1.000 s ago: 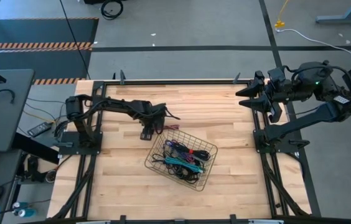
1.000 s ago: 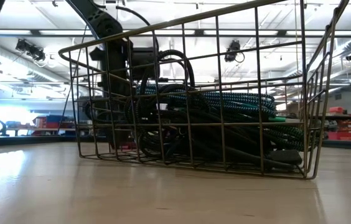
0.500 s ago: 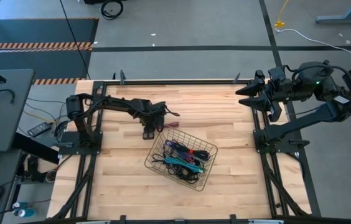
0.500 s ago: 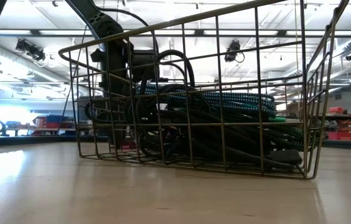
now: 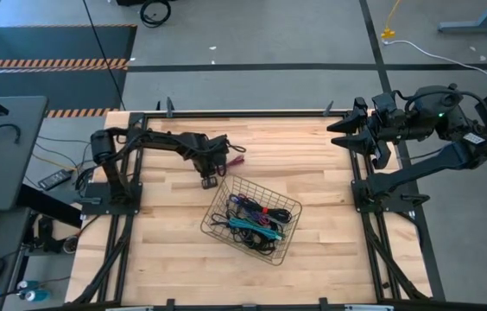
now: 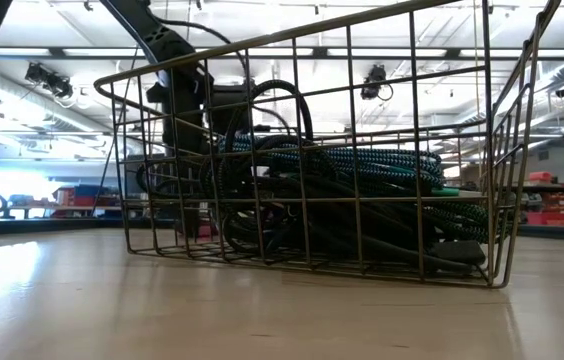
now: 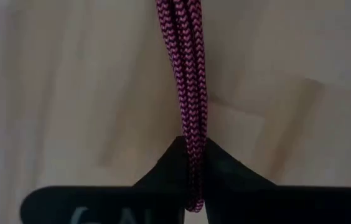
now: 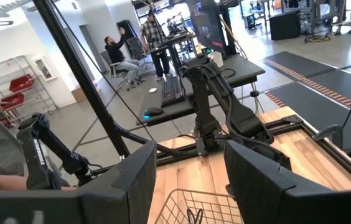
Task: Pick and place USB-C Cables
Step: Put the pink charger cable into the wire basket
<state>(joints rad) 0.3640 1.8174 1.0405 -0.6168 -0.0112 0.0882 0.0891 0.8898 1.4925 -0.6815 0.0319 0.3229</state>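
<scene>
While the wooden surface (image 5: 174,250) spreads under both arms, the left arm reaches out over it from its own side, and the right arm waits folded back at the far right edge, well apart from everything else. The right gripper (image 5: 354,136) hangs there with its fingers spread wide; in its wrist view the two dark fingers (image 8: 132,180) stand apart with the room showing between them, where people (image 8: 147,37) are at desks far off.

Just beside the left gripper (image 5: 210,180), on the side away from the left arm's base, sits the wire mesh basket (image 5: 288,207), resting on the surface at a slant to its edges. Inside it lies the heap of USB-C cables (image 5: 252,223), black, teal, blue and purple coils tangled together; the low view shows the same heap (image 6: 362,190) pressed against the basket's wire wall (image 6: 412,120), with the left arm dark behind it.

The left gripper is closed on a magenta braided cable (image 7: 188,93), pinched between its fingertips in the left wrist view and running away from them as a bundle of strands over the pale wood. From above, this cable's loose end (image 5: 237,149) shows just past the gripper, outside the basket.
</scene>
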